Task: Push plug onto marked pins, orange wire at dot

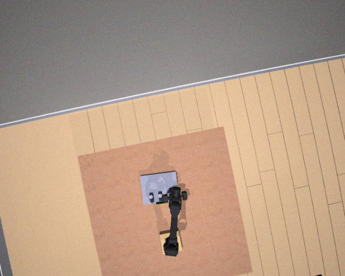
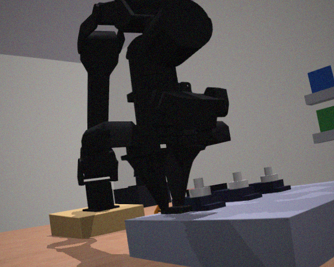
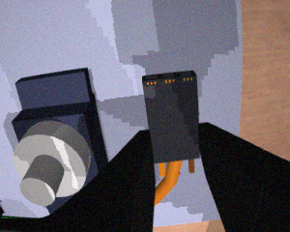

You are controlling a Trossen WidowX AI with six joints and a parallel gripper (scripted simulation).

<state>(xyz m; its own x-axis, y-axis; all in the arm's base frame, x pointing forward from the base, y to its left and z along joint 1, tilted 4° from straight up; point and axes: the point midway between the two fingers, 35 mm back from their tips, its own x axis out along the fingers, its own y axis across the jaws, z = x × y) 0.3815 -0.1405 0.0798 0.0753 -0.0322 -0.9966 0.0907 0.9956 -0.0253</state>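
The black flat plug (image 3: 173, 116) (image 2: 178, 209) lies low over the right part of the pale blue block (image 1: 150, 179) (image 2: 310, 227) (image 3: 19, 29). In the wrist view its end with three groups of small orange marks points up the frame, and the orange lead (image 3: 170, 183) leaves its lower end. My gripper (image 3: 174, 136) (image 2: 172, 207) is shut on the plug, a finger on each side. A dark servo with a white hub (image 3: 53, 157) (image 2: 200, 192) stands left of it in the wrist view. The header pins, coloured band and dot cannot be made out.
Two more servos (image 2: 237, 189) (image 2: 268, 182) stand in line on the block. A thin dark and green strip (image 1: 160, 203) lies at the block's near edge. The arm's yellow base block (image 2: 103, 224) (image 1: 161, 237) stands nearer the arm's foot.
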